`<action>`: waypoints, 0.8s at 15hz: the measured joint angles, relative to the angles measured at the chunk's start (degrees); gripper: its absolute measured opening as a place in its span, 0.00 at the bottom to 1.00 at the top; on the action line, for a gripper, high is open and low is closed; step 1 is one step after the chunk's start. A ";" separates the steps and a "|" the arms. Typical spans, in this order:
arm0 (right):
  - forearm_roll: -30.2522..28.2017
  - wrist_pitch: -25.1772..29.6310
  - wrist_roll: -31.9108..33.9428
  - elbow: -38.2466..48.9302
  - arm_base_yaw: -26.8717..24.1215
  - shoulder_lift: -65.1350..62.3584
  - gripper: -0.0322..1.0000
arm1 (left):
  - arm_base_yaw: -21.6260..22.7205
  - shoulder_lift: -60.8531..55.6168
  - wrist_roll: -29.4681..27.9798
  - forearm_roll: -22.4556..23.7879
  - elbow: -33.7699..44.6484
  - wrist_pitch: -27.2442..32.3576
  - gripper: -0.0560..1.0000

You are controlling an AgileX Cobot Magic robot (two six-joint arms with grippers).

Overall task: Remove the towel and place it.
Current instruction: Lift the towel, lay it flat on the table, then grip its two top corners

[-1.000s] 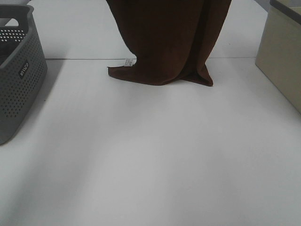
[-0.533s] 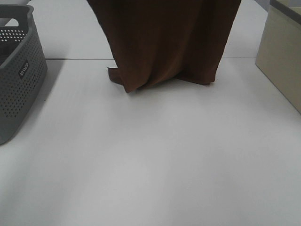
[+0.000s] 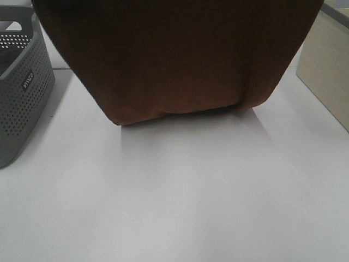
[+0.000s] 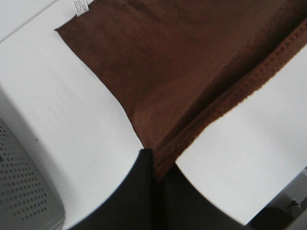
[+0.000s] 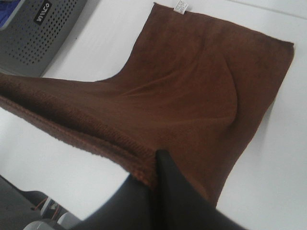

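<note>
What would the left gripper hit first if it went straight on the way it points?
The towel itself: the left gripper is shut on its hem, and the cloth spreads straight ahead. Beyond it, probably the white table, though depth is unclear.

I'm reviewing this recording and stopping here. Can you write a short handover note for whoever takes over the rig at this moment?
Left gripper: shut on the hemmed edge of the towel.
Right gripper: shut on the same edge, further along.
Towel: held up and spread wide between the two grippers. Its far end, with the white tag, seems to rest on the table.
Nearby: the grey basket is to the left and the beige box to the right. Neither touches the towel.
Done: the towel is gripped and raised.
Left: set the towel down and release both grippers. The frames do not show the placing spot.
</note>
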 joint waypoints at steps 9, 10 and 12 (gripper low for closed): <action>0.00 -0.29 -0.34 23.38 0.06 -12.95 0.04 | -0.23 -6.93 4.64 -10.77 19.60 -1.03 0.05; 0.29 -0.34 -0.63 26.18 0.06 -13.69 0.04 | -0.23 -6.93 4.81 -11.92 21.60 -1.09 0.05; 1.26 -0.57 -3.15 32.03 0.06 -14.73 0.04 | -0.23 -7.05 6.36 -13.81 25.73 -1.09 0.05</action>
